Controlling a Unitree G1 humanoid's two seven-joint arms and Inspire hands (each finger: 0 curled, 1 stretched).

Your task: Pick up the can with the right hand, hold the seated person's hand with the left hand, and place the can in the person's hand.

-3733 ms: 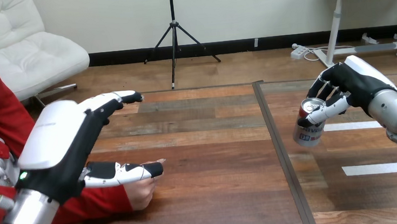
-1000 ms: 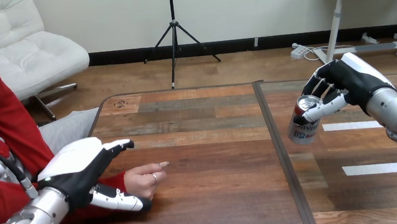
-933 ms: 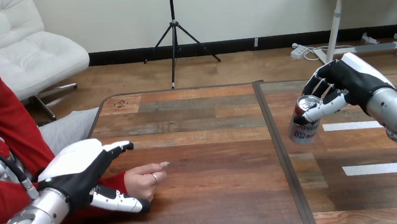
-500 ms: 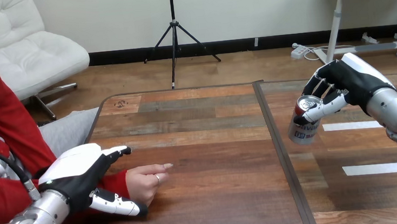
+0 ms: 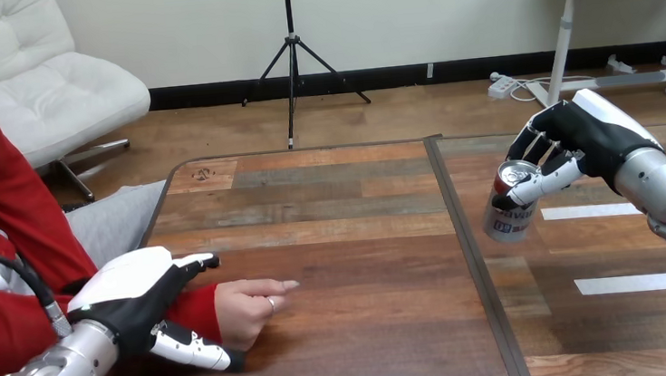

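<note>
**Left hand settled on the wrist; can waiting at the right of the frame**

The left hand (image 5: 129,292) has come down from its high, widely spread position to the lower left of the frame. It now lies open about the red-sleeved person's wrist (image 5: 192,308), its fingers (image 5: 192,264) over the far side and its thumb (image 5: 189,349) along the near side. Over the last second it has only eased slightly lower and leftward, while the person's hand (image 5: 247,306) has stretched a little farther right along the table (image 5: 340,205).

The right hand (image 5: 584,139) has hardly moved. It keeps the can (image 5: 506,216) wrapped in curled fingers at the mid right of the frame. The can is tilted, with its top toward the palm, and is well apart from the person's hand, beyond the seam that divides the tabletop.

The pick-up therefore appears complete and the supporting hold nearly established. The remaining step, judged from this layout, is carrying the can across and placing it in the person's hand.

Limits of the view:
- The white shell of the left hand covers the contact beneath its palm, so the firmness of any hold cannot be judged.
- The person's hand rests on its side with loosely bent fingers, and whether the palm is open enough to receive the can is hard to make out.
- The right hand's fingers hide the far side of the can.
- The right forearm is cut off at the frame's right edge.
</note>
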